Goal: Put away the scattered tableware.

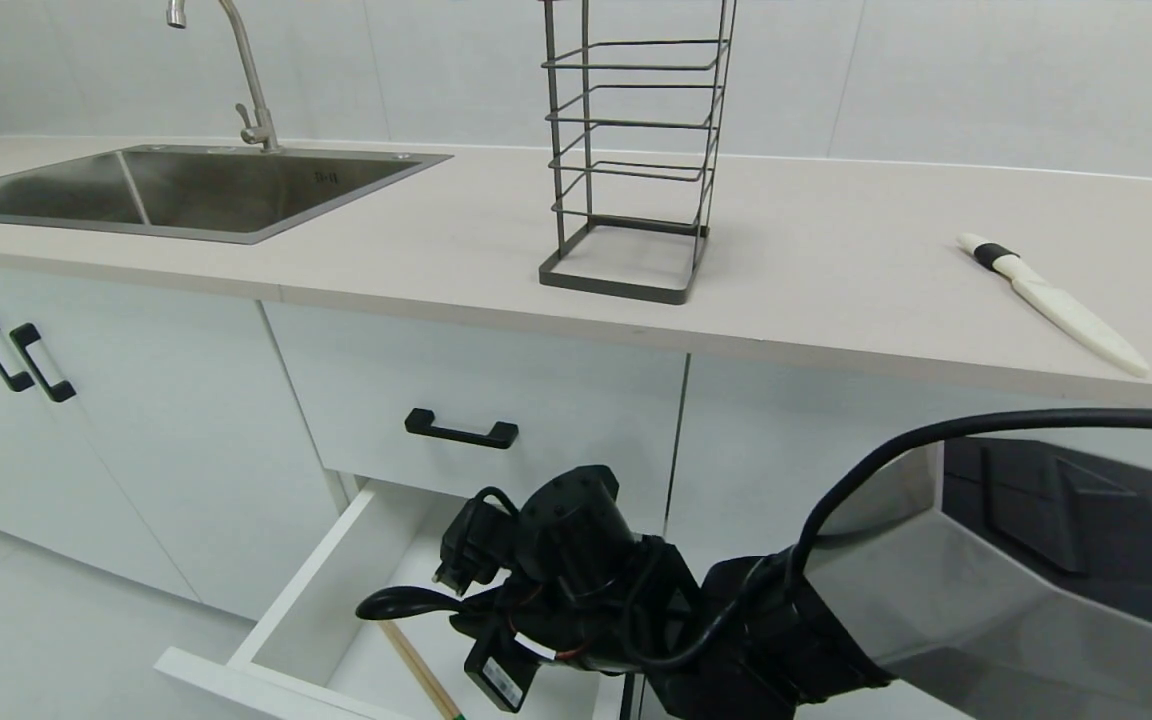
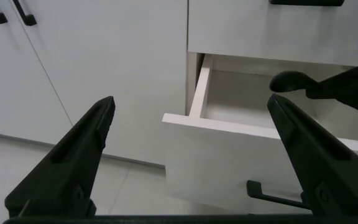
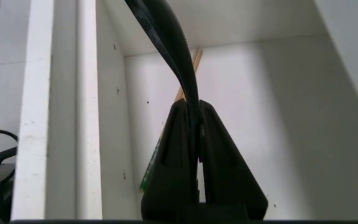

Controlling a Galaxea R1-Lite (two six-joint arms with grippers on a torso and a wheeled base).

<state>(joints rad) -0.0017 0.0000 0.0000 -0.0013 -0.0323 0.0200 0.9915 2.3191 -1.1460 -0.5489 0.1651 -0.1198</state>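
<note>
black curved spoon (image 1: 404,603) pinched in right fingers (image 3: 176,149) over white drawer (image 1: 314,585); left fingers (image 2: 82,149) wide.

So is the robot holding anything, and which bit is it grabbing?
The right end effector is shut on a black spoon, pinching its thin handle, bowl out over the open drawer. The left end effector is open, empty.

Black spoon (image 1: 404,603) above drawer (image 1: 306,592), knife (image 1: 1051,300) on counter (image 1: 836,270)

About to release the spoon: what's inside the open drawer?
A wooden stick with a green end lies on the drawer floor, below the black spoon held by the right gripper. The gripper hides part of the floor.
</note>
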